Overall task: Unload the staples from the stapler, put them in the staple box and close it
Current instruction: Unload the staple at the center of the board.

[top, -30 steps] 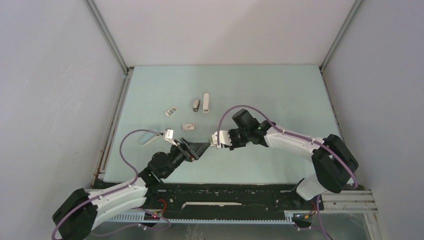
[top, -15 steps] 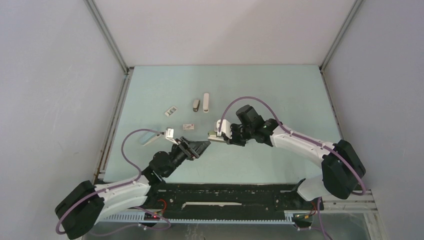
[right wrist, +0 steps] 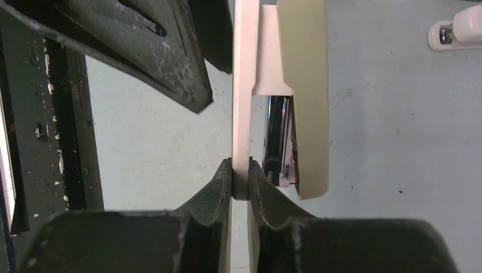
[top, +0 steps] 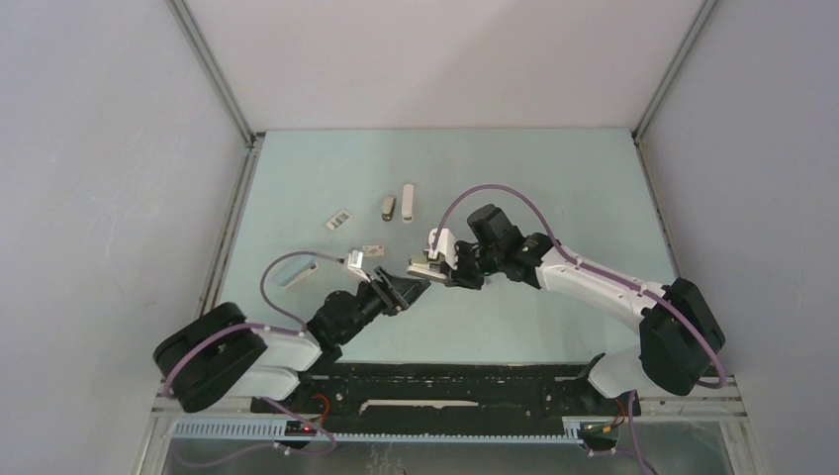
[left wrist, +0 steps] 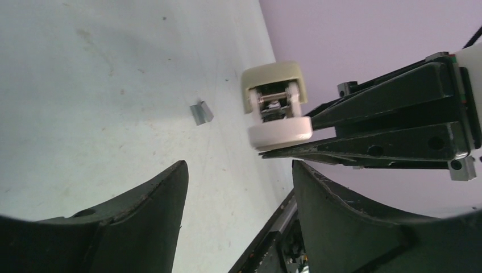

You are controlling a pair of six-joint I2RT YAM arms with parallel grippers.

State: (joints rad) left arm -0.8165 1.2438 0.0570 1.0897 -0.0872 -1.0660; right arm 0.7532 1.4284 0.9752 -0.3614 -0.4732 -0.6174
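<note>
Two grippers are facing off above a pale green table (top: 554, 178).
Right gripper (right wrist: 240, 176) is pinching the white base of a small beige-topped stapler (right wrist: 301, 85); left gripper (left wrist: 239, 170) is hovering beside it, jaws spread.

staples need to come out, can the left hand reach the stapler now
Probably yes: left hand is open, facing the stapler, nothing between; right hand pinches only its white base.

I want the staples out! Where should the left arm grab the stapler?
The stapler's beige top, across the sides, from the end facing the open left fingers. The right fingers pinch the white base, and the top lies closed over it.
</note>
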